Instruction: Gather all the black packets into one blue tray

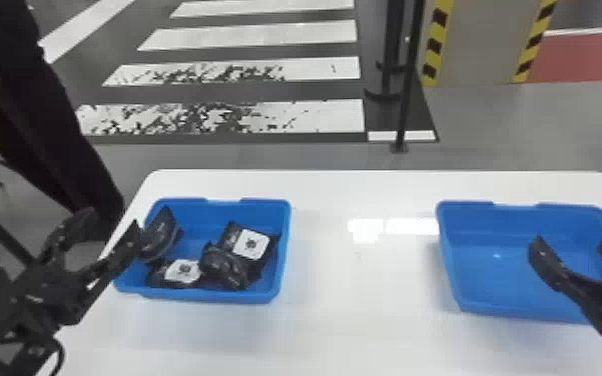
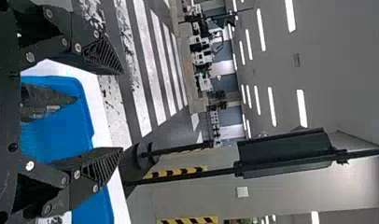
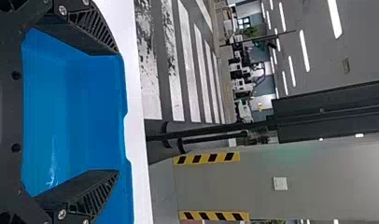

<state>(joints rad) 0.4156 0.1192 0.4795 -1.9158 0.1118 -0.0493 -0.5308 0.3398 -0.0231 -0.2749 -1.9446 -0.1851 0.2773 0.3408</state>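
Note:
In the head view my left gripper (image 1: 115,227) stands open at the left side of the left blue tray (image 1: 281,250). That tray holds several black packets, among them one by its left wall (image 1: 159,235), one with a white label (image 1: 230,235) and one at the front (image 1: 224,267). My right gripper (image 1: 572,245) is open over the right blue tray (image 1: 490,260), nothing between its fingers. The left wrist view has my left gripper (image 2: 122,111) with parted fingers and a packet (image 2: 43,100) in the tray beyond. In the right wrist view my right gripper (image 3: 117,112) is spread above the tray (image 3: 85,102).
Both trays stand on a white table (image 1: 365,300), with a wide gap between them. A thin black pole (image 1: 407,80) stands on the floor behind the table's far edge.

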